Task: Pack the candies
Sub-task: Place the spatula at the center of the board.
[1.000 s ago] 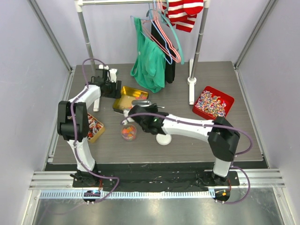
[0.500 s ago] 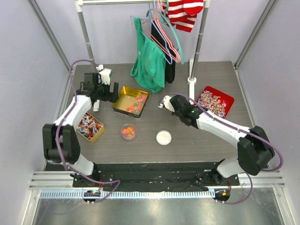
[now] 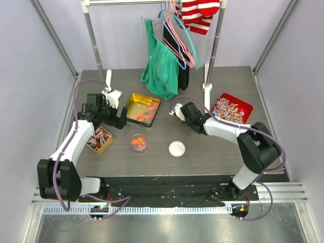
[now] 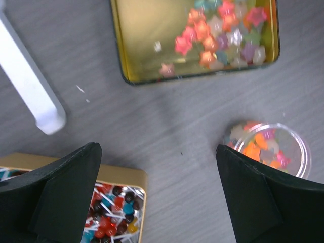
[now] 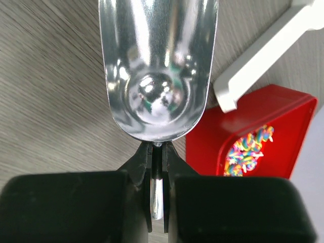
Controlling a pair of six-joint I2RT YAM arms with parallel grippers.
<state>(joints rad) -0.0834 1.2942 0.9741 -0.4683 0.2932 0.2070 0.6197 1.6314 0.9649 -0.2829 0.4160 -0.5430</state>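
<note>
The candies (image 4: 223, 35) are small bright star-like pieces heaped in the right end of a large gold tin (image 3: 130, 101). More of them fill a small clear jar (image 3: 138, 143), also in the left wrist view as the jar (image 4: 268, 147). Its white lid (image 3: 176, 148) lies flat to the right of it. My left gripper (image 3: 120, 118) hangs open over bare table beside the tin, nothing between its fingers (image 4: 71, 177). My right gripper (image 5: 158, 152) is shut on the handle of an empty metal scoop (image 5: 157, 71), right of the tin in the top view.
A smaller tan box (image 3: 98, 139) of blue, black and red lollipops sits at the left. A red tray (image 3: 230, 110) of swirled lollipops is at the right. A clothes rack with hanging garments stands behind, its white feet (image 4: 30, 86) (image 5: 263, 50) on the table.
My left gripper opened wide and drew back from the large tin's left side toward me. My right arm swung the scoop from over the large tin to the right.
</note>
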